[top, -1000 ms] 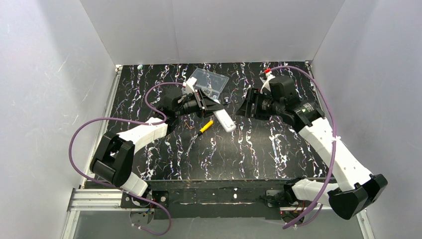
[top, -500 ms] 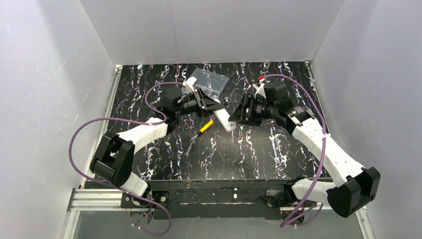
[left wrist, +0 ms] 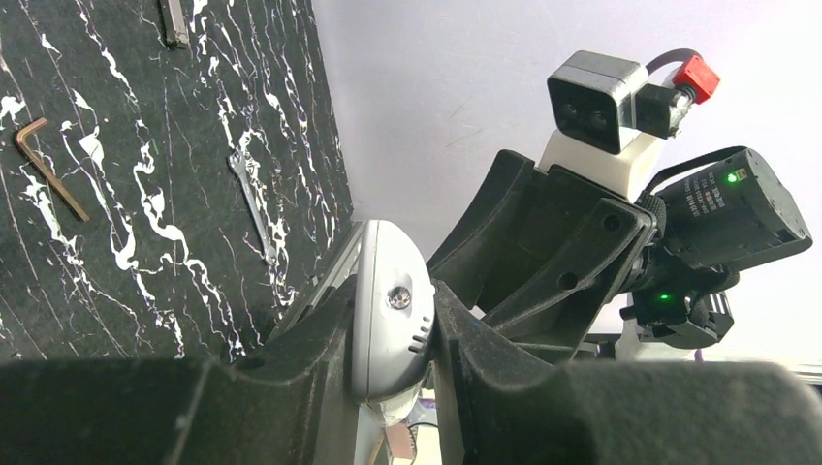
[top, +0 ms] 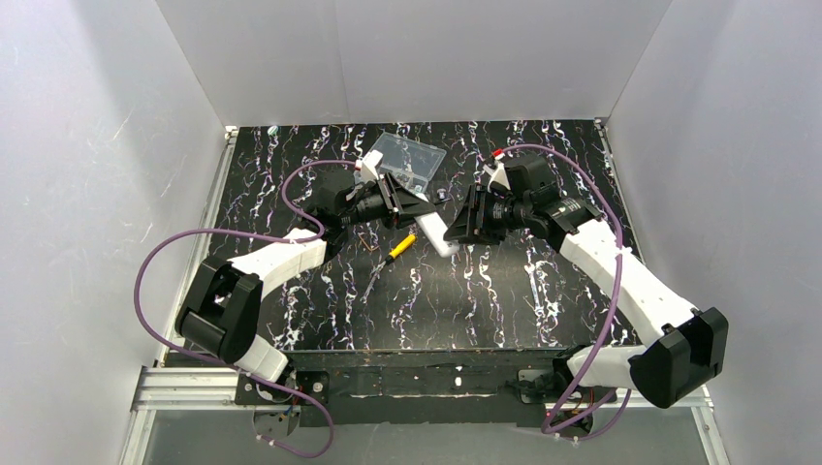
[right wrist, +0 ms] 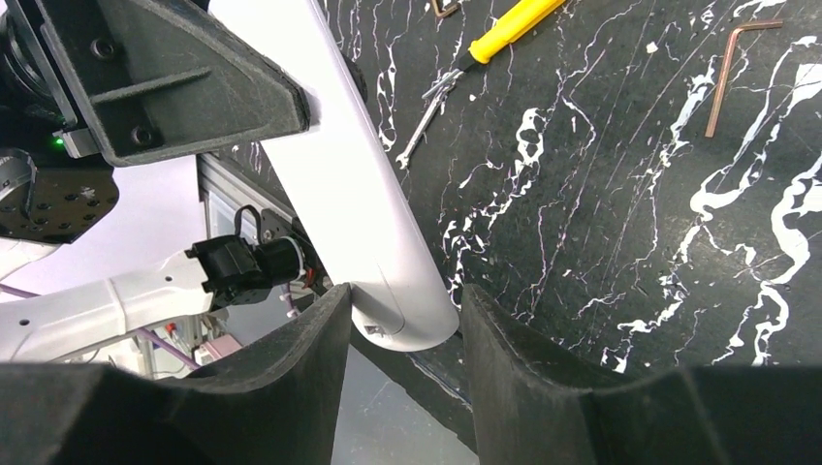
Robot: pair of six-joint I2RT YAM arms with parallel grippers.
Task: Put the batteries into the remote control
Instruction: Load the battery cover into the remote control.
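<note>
Black marbled tabletop (top: pixel 504 300): lying under both arms, with white walls standing around it on three sides.
Risk at the right claw (right wrist: pixel 405 295): its fingers are straddling only the rounded tip of the remote control (top: pixel 438 235). A squeeze this near the end could be wedging the smooth shell outward, popping it free or twisting it.
Risk at the left claw (left wrist: pixel 393 308): it is carrying the handset alone in mid-air, so a sideways push from the other arm could be levering the remote loose and dropping it onto the tabletop.
Risk for the task: with a claw covering each end, the battery door may be getting blocked. I cannot tell which face is carrying that door.
Left claw state: pressed tight on the remote's other end, with a finger bearing on each side of the silver shell.
Right claw state: standing partly spread, one finger seeming to be brushing the white shell and a sliver of gap showing at the other. It is not gripping, as far as the wrist view is showing.
Remote control: hanging tilted between the two claws, seemingly clear of the tabletop.
Batteries: not showing clearly in any view.
Screwdriver (top: pixel 399 246): lying on the tabletop just beside the remote, on the left arm's side.
Hex key (right wrist: pixel 737 68): lying flat, apart from both claws.
Clear box (top: pixel 407 160): sitting behind the left claw, near the back wall.
</note>
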